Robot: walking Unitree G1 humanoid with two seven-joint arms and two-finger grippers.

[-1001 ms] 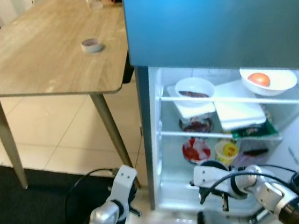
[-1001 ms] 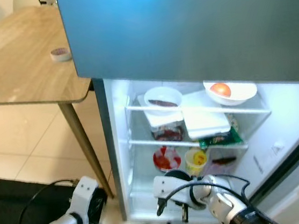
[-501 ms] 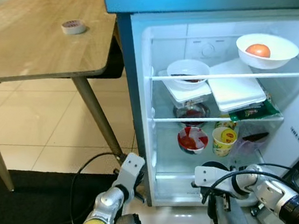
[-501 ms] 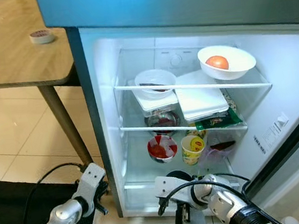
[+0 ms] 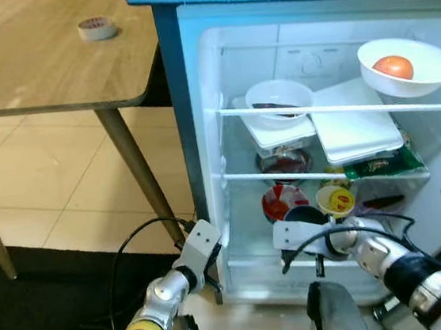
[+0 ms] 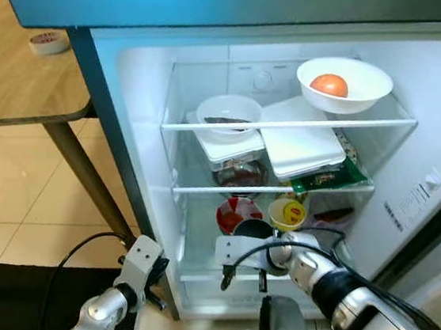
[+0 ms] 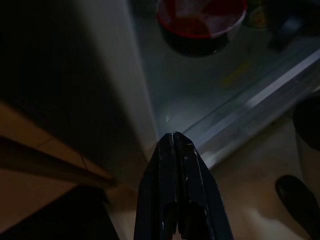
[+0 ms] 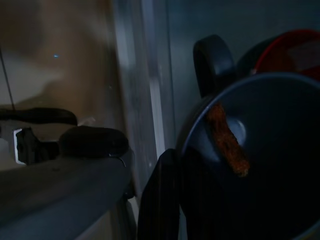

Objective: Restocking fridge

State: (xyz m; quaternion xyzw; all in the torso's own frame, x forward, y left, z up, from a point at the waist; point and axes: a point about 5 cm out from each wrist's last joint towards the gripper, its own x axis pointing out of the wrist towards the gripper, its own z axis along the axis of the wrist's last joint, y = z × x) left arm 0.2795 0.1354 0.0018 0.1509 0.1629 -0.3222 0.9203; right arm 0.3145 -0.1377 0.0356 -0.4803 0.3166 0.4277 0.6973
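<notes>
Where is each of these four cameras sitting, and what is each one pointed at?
Left eye view: on the head, looking forward and down into the open fridge; both silver arms show.
Right eye view: the head's other eye, same scene.
Left wrist view: on the left wrist, along the shut left claw toward the fridge's bottom edge.
Right wrist view: on the right wrist, along a black finger at a dark bowl.
Shared: the red bowl shows in the left wrist view and both eye views.
</notes>
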